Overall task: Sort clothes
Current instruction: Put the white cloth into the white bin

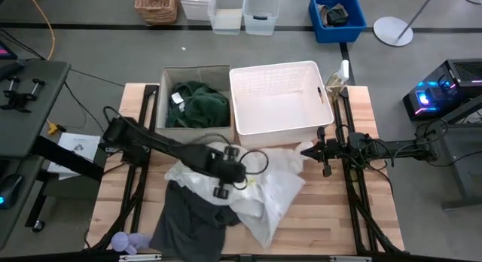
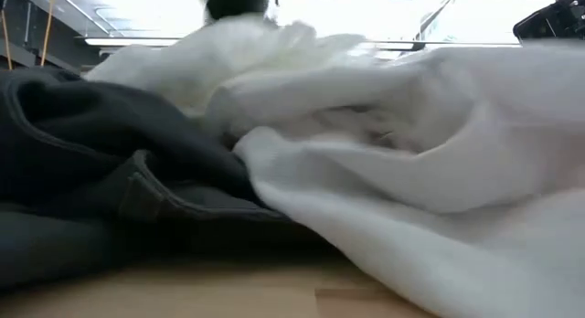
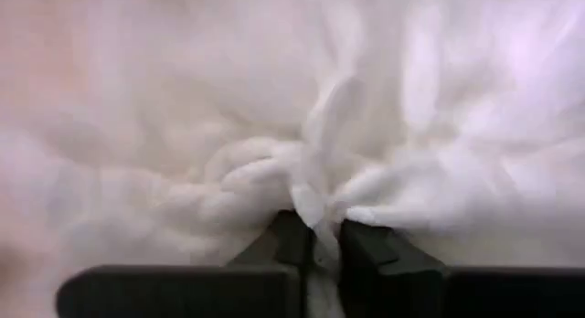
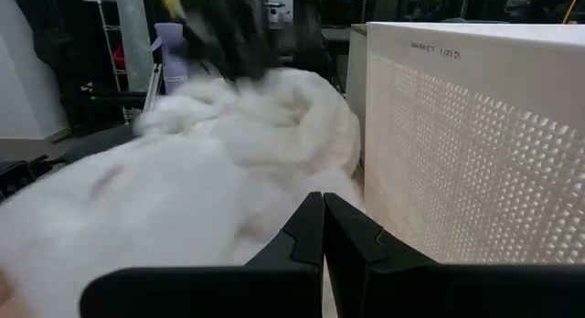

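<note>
While both arms reached over the table, the scene stood so:

Left gripper (image 3: 315, 240): clenched on a bunched fold of the white shirt (image 1: 275, 188), down in the middle of the clothes pile.
White shirt: heaped on the table (image 1: 339, 217) just in front of the white basket (image 1: 280, 100), spreading toward the right gripper.
Right gripper (image 4: 323, 228): fingers pressed together, holding nothing, beside the basket's front corner at the shirt's edge.
Dark grey garment (image 1: 184, 224): under the shirt's near side.
Dark green top (image 1: 202, 104): inside the cardboard box (image 1: 167, 130).
</note>
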You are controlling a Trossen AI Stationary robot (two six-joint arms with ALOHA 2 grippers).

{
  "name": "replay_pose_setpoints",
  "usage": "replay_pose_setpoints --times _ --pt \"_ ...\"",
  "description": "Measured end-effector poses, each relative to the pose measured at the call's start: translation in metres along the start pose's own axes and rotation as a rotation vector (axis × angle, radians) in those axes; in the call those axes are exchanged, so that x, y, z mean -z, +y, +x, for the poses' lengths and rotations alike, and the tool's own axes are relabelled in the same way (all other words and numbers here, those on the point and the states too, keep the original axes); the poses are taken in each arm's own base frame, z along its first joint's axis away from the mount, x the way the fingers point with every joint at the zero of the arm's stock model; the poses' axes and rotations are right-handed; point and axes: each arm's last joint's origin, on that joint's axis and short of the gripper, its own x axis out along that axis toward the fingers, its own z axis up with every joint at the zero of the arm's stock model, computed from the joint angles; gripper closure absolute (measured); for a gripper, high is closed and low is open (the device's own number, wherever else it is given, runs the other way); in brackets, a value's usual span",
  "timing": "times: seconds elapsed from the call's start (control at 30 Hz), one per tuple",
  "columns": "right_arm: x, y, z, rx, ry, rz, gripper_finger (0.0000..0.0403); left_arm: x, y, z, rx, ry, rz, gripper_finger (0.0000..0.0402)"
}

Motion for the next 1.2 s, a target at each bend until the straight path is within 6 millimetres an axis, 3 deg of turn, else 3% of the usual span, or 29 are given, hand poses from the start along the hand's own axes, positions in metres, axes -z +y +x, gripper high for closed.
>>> replay_pose_setpoints --times 0.07,0.13,0.27,0.4,0.53,0.67,0.8,0.97,1.1,1.2 --pt "0.0 0.0 0.0 0.0 0.0 0.0 0.0402 -0.026 0.017 -0.044 -0.046 -0.215 0.015 0.0391" --pt "0.0 0.0 0.0 0.0 0.0 0.0 0.0402 -0.05 0.04 -0.103 -0.131 -0.474 0.036 0.0393" --pt "0.0 0.0 0.0 0.0 0.0 0.0 0.0402 -0.078 0.088 -0.203 -0.416 -0.944 0.106 0.0392" --pt "0.0 0.0 0.0 0.0 0.0 0.0 0.0402 -0.08 0.14 -0.284 -0.813 -1.298 0.119 0.0392" --pt "0.0 0.0 0.0 0.0 0.0 0.0 0.0402 -0.064 0.199 -0.326 -1.148 -1.521 0.033 0.0392" --pt "0.0 0.0 0.0 0.0 0.0 0.0 0.0402 -0.043 0.264 -0.329 -1.206 -1.621 -0.151 0.0392" --pt "0.0 0.0 0.0 0.0 0.0 0.0 0.0402 -0.028 0.311 -0.302 -1.018 -1.548 -0.428 0.0392" --pt "0.0 0.0 0.0 0.0 0.0 0.0 0.0402 -0.034 0.319 -0.255 -0.82 -1.231 -0.509 0.0393" --pt "0.0 0.0 0.0 0.0 0.0 0.0 0.0402 -0.043 0.31 -0.206 -0.69 -0.94 -0.485 0.0393" --pt "0.0 0.0 0.0 0.0 0.0 0.0 0.0402 -0.054 0.296 -0.167 -0.467 -0.816 -0.446 0.0393"
